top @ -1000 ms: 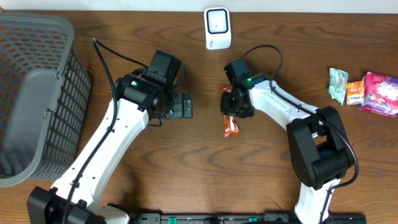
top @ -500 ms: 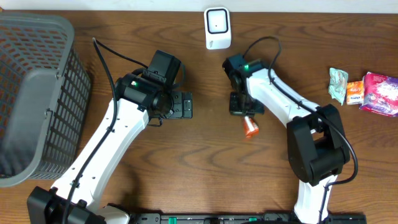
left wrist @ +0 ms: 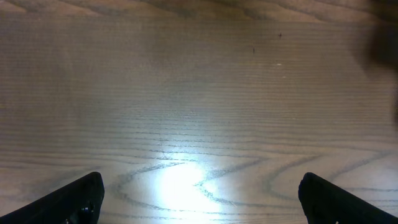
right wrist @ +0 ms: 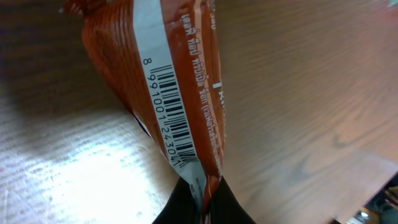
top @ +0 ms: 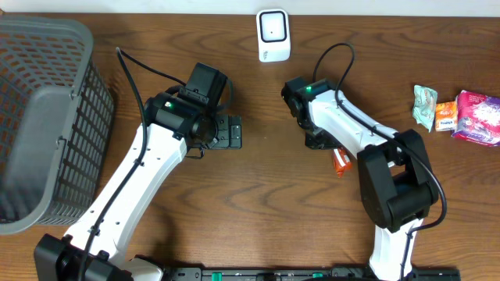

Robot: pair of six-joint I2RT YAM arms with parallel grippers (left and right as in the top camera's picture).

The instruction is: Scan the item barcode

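Orange packet (right wrist: 168, 93) is pinched in right end effector (right wrist: 202, 200), scanner (top: 273, 35) beyond, basket (top: 78, 125) left.

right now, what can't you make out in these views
Overhead: the orange packet is mostly hidden under the right arm.
Right wrist: the packet's lettering is blurred and cut off by the top edge.
Left wrist: a dark shape at the right edge is too blurred to identify.

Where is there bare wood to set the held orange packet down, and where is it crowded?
Bare: the wide patch between left arm and right arm, below the scanner. Crowded: the basket fills the left; three snack packs cluster at the right edge.
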